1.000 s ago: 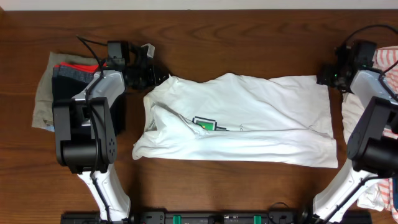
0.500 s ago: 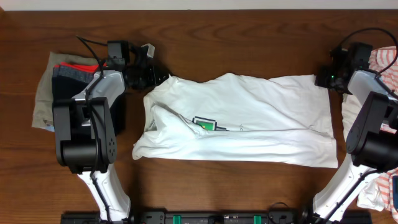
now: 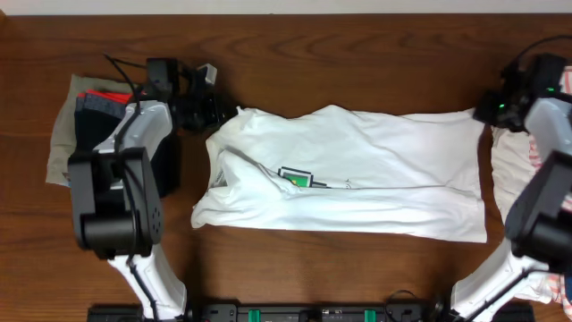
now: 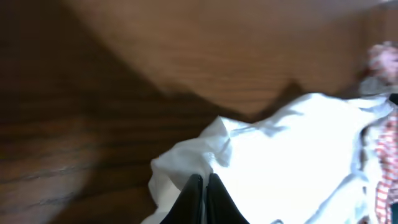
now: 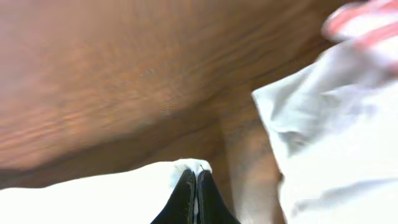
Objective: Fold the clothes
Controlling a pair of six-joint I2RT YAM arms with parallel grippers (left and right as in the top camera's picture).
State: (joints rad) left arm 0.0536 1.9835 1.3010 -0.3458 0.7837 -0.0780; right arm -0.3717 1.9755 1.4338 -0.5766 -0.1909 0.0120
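Pinching with both grippers, I hold one white shirt (image 3: 357,161) by its two far corners. My left gripper (image 3: 232,114) is clenched on the far-left corner and my right gripper (image 3: 483,111) on the far-right corner. Each wrist view shows black fingers pressed together over a tuck of white cloth. The shirt lies spread and rumpled across the middle of the wooden table (image 3: 357,54), with one small green-and-black square print (image 3: 298,177) left of its centre. Left of the shirt sits one pile of folded clothes (image 3: 61,134), seemingly three pieces, grey, dark and red, partly hidden under my left arm. Right of the shirt lies one striped garment (image 5: 367,22), blurred, with more white fabric beside it.
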